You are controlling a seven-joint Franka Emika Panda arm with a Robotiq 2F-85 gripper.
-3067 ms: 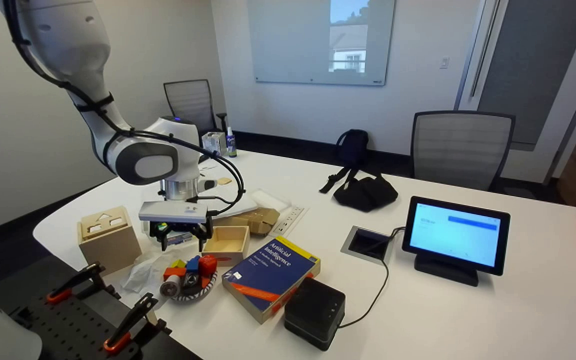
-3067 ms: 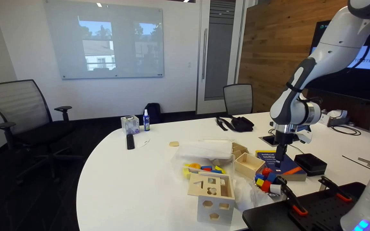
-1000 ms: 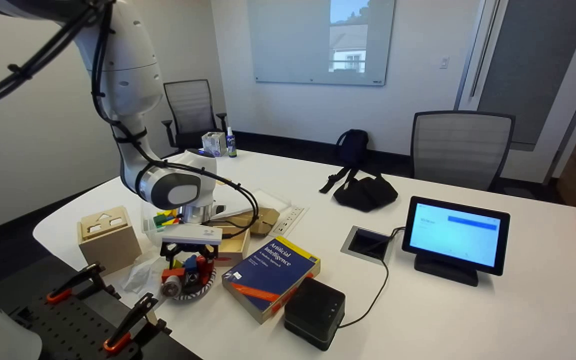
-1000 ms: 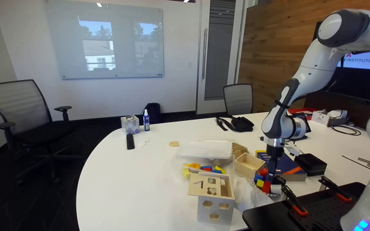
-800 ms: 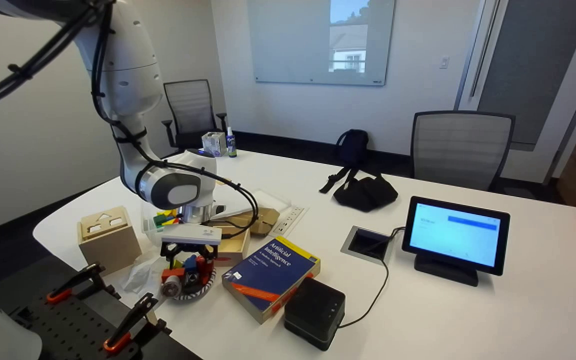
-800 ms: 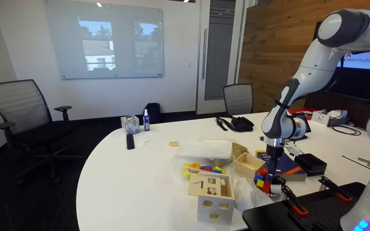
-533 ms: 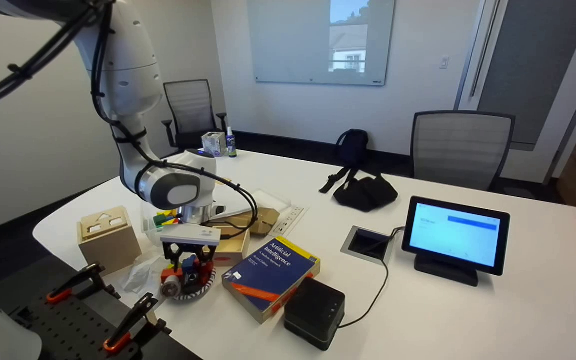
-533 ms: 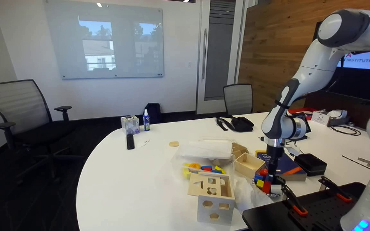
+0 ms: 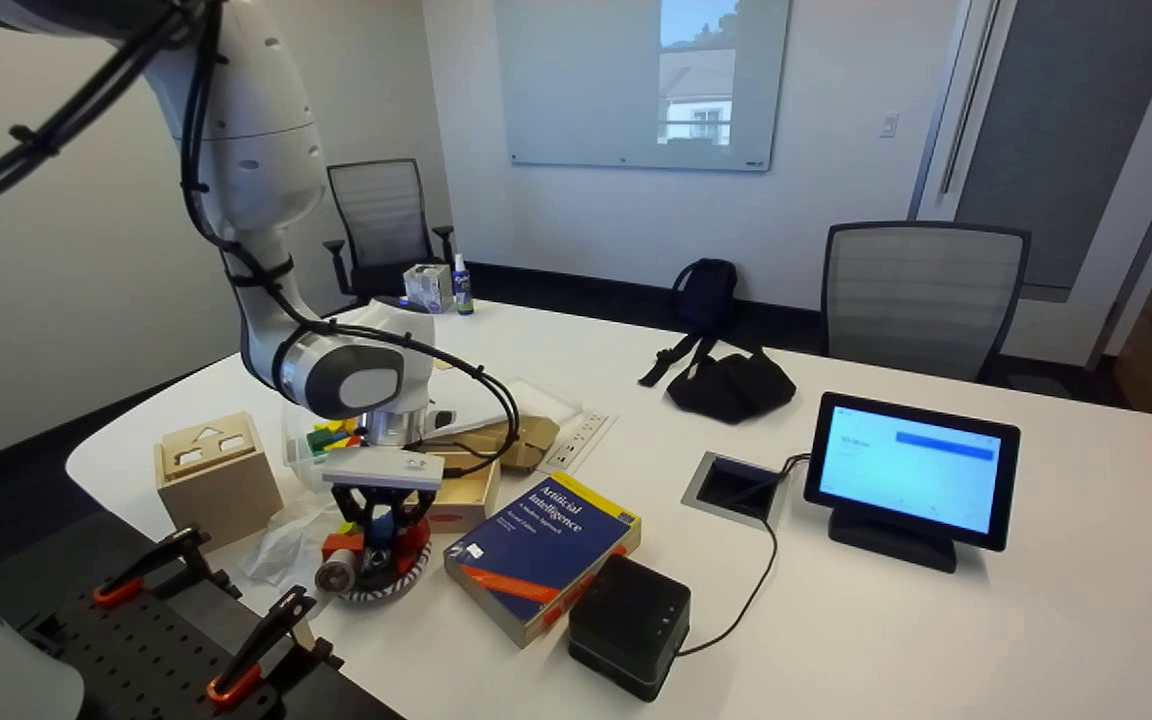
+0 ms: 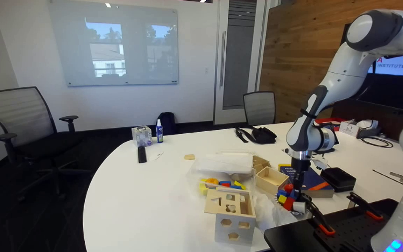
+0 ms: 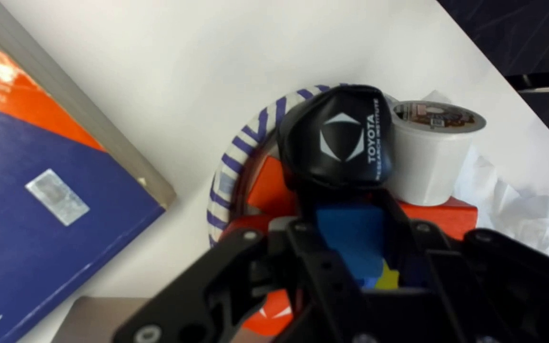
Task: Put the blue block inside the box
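The blue block [image 11: 353, 233] is between the two fingers of my gripper [image 11: 343, 202], which are closed against its sides in the wrist view. It is still among the toys of the striped round bowl [image 11: 227, 176]; I cannot tell whether it touches them. In both exterior views my gripper [image 9: 379, 545] points down into this bowl, and the fingers hide most of the block. The box [image 9: 466, 512], small, tan, wooden and open at the top, with a reddish round mark on its front, stands just behind the bowl. Its inside [image 10: 270, 180] shows in an exterior view.
A black pouch [image 11: 336, 138], a white cup [image 11: 429, 157] and red blocks crowd the bowl. Beside it lie a thick blue book [image 9: 546, 550] and crumpled tissue [image 9: 286, 545]. A wooden shape-sorter cube [image 10: 234, 224] and a clear tub [image 10: 224, 168] stand nearby.
Over three seconds my arm has come down and toward the bowl. In the last second the spread fingers have closed on the blue block, and the white cup has shifted slightly.
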